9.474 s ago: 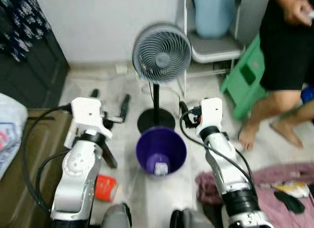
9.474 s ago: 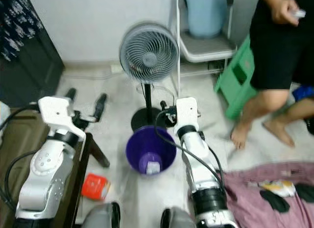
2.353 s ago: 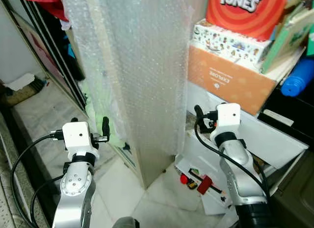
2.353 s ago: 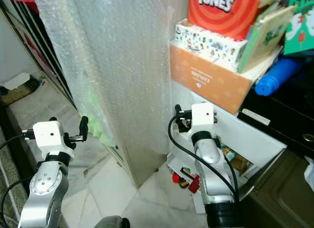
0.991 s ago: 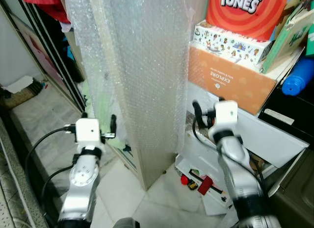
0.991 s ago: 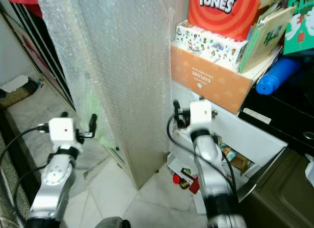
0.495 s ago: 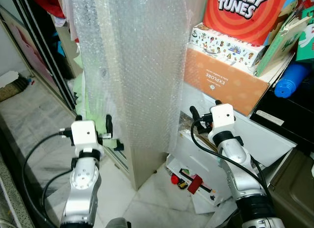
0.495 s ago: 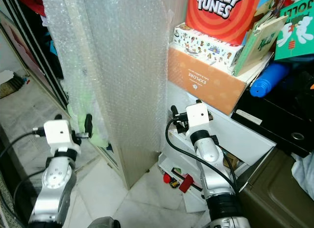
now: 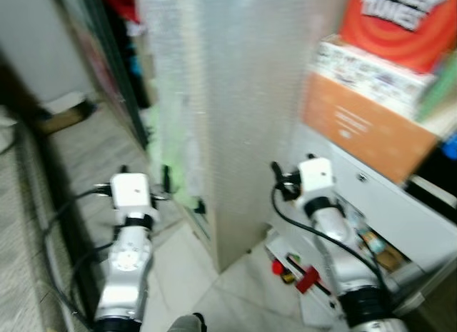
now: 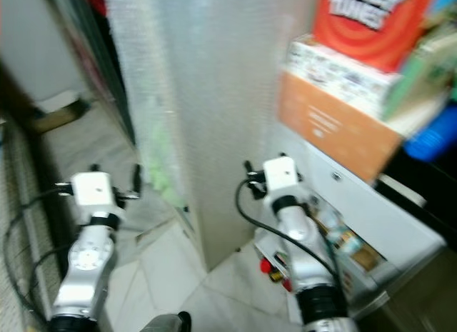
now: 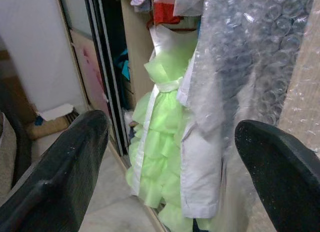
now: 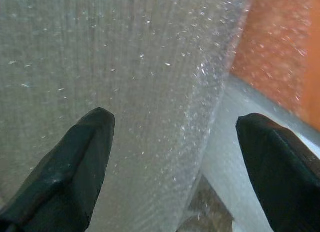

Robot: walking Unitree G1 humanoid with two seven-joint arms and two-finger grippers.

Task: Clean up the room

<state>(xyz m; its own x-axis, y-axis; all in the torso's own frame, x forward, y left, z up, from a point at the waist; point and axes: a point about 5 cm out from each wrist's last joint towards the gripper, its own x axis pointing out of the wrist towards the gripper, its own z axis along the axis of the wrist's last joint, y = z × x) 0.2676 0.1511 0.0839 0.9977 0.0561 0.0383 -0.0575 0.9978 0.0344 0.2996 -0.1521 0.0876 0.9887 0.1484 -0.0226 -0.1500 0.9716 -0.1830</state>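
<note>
A tall panel wrapped in bubble wrap (image 9: 228, 118) stands upright straight ahead, and both arms are raised toward it. My left gripper (image 11: 170, 127) is open and holds nothing; it faces a light green frilly dress (image 11: 160, 142) and a white garment (image 11: 200, 172) hanging in an open wardrobe beside the wrap. My right gripper (image 12: 175, 122) is also open and sits close to the bubble wrap (image 12: 125, 92), with an orange box (image 12: 280, 52) to one side. The eye views are blurred.
The orange box (image 9: 364, 125) and a red cartoon-printed box (image 9: 407, 25) are stacked on a white cabinet (image 9: 400, 210) at the right. Small red items (image 9: 303, 278) lie in an open white tray below it. Dark sliding-door frames (image 9: 107, 61) run along the left.
The camera has swung from a fan and purple bin to this wardrobe corner. In the last half second the picture shifted and blurred. Both arms are moving but stay raised.
</note>
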